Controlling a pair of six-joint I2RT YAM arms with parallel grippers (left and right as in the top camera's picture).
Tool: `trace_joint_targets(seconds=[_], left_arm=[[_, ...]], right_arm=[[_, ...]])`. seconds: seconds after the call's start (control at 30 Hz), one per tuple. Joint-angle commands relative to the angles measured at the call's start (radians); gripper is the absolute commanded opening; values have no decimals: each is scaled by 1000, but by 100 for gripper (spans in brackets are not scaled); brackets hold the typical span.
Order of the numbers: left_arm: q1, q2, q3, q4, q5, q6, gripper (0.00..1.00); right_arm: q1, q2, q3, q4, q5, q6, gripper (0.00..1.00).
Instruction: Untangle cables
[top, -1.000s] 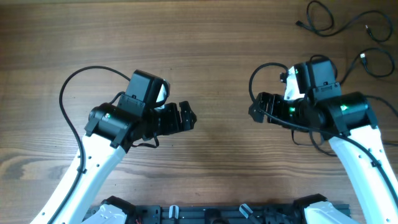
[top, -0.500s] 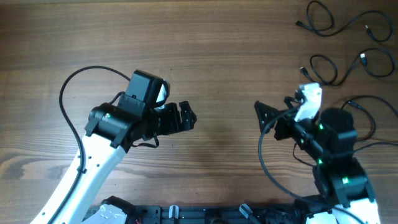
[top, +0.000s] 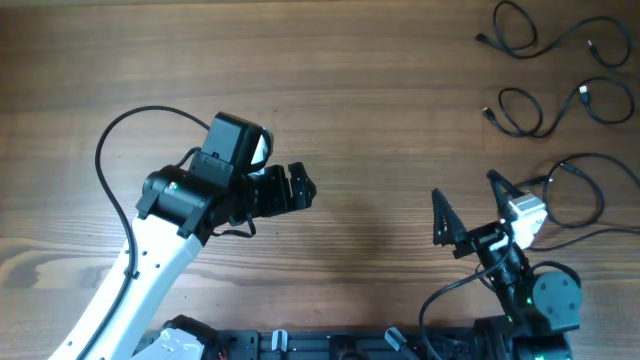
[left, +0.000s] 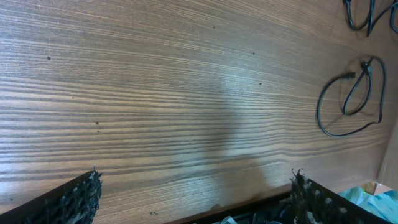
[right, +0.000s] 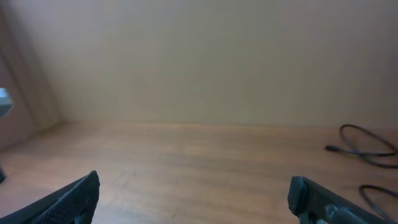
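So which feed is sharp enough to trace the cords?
Overhead: evenly lit and crisp, cables clear. Left wrist: sharp, faint shadow band mid-frame, one cable loop distinct. Right wrist: hazy, washed out, cable soft.

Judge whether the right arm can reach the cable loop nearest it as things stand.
Probably yes. That cable lies on bare table just beside the right gripper, nothing between them, and the fingers stand open. They point sideways now, so the gripper must tip down first.
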Motion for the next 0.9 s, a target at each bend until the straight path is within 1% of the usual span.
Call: trace_joint_targets(seconds=[0.0, 0.1, 0.33, 0.47, 0.6, 0.67, 0.73, 0.87], left_arm=[[-4, 5, 18, 1, -10, 15, 100], [-4, 5, 18, 1, -10, 15, 100], [-4, 5, 18, 1, -10, 15, 100], [-4, 5, 18, 1, -10, 15, 100], [-4, 5, 18, 1, -10, 15, 100], [-4, 5, 18, 1, -10, 15, 100], [-4, 5, 18, 1, -10, 15, 100], [-4, 5, 18, 1, -10, 15, 100]], right_arm=[[-51, -32, -40, 93, 55, -26, 100], [-67, -38, -73, 170, 81, -26, 100], [-69, -101, -145, 198, 148, -22, 100], [-72, -101, -205, 298, 152, -22, 100], [-85, -101, -204, 269, 181, -33, 100], [-91, -101, -204, 184, 180, -22, 100], [-93, -101, -204, 62, 181, 19, 100], [-93, -101, -204, 57, 171, 28, 100]])
